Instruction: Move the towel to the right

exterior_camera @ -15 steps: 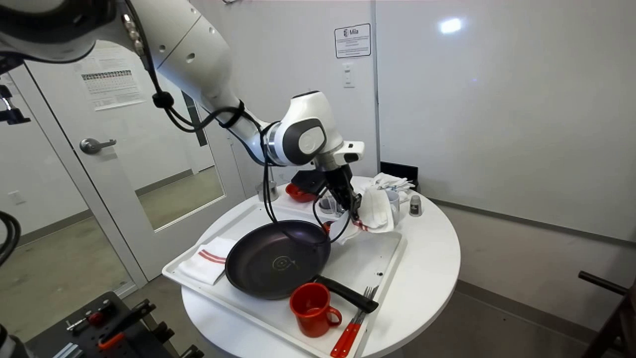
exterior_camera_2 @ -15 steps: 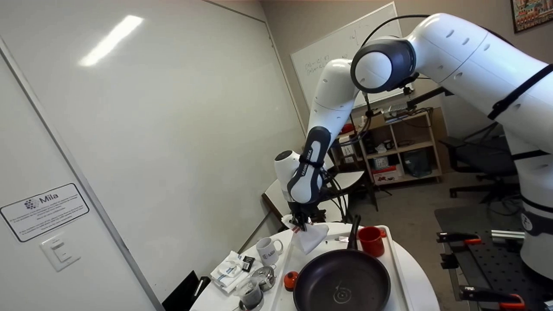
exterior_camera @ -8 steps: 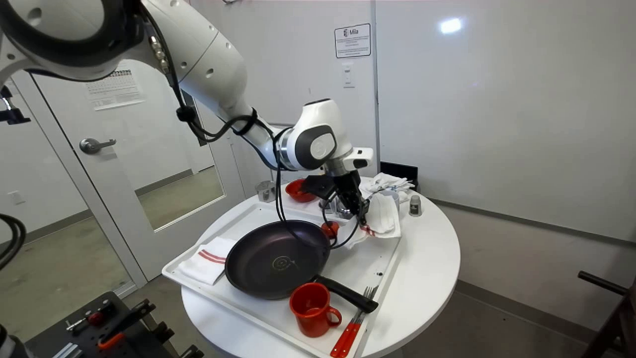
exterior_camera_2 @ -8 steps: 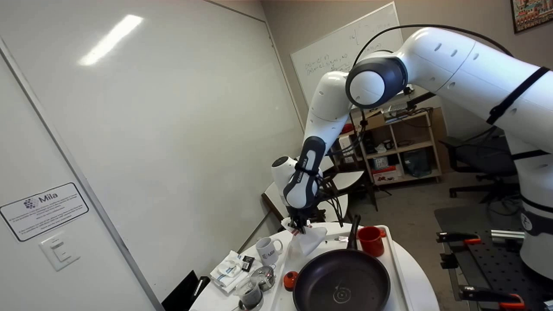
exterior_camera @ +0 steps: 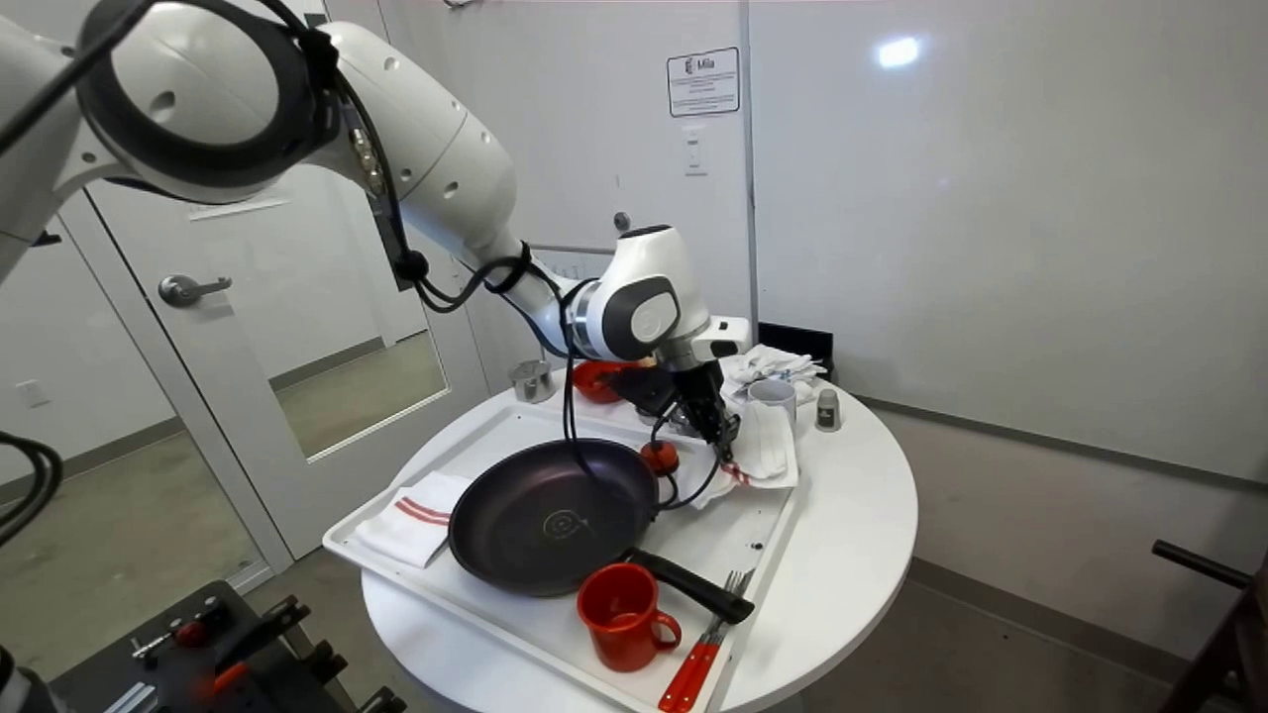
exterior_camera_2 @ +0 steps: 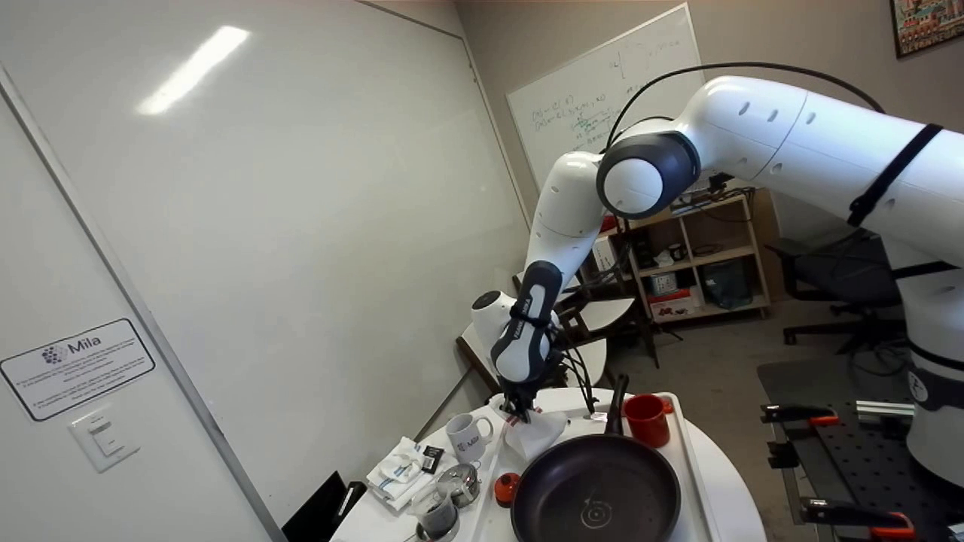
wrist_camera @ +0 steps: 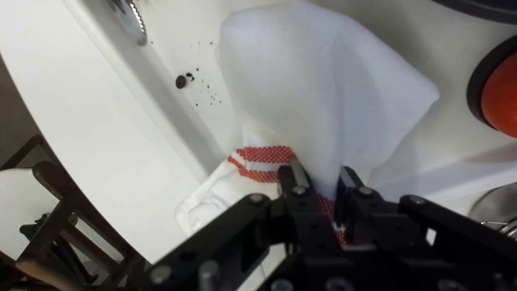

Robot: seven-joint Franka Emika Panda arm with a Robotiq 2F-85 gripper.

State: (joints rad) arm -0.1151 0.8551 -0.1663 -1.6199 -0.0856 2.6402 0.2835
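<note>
The towel [exterior_camera: 765, 444] is a limp white cloth with red stripes. It hangs from my gripper [exterior_camera: 728, 454] at the far right corner of the tray, its lower part low at the tray surface. In an exterior view the towel [exterior_camera_2: 536, 435] droops beside the frying pan, below my gripper [exterior_camera_2: 520, 415]. In the wrist view the towel [wrist_camera: 286, 68] is pinched in a fold between the fingers of my gripper [wrist_camera: 318, 174], near the red stripes. Part of the cloth behind the fingers is hidden. Whether it bears on the tray is hard to tell.
A black frying pan [exterior_camera: 555, 520], red mug [exterior_camera: 622, 619], red-handled cutlery [exterior_camera: 696, 663] and red-orange round object [exterior_camera: 660, 457] are on the white tray [exterior_camera: 475, 619]. Another red-striped white cloth [exterior_camera: 408, 525] lies left of the pan. A white mug [exterior_camera: 773, 392] and shaker [exterior_camera: 828, 410] stand behind.
My gripper has moved down and, in an exterior view, slightly right, carrying the towel lower toward the tray. The pan, mug and other objects have not moved.
</note>
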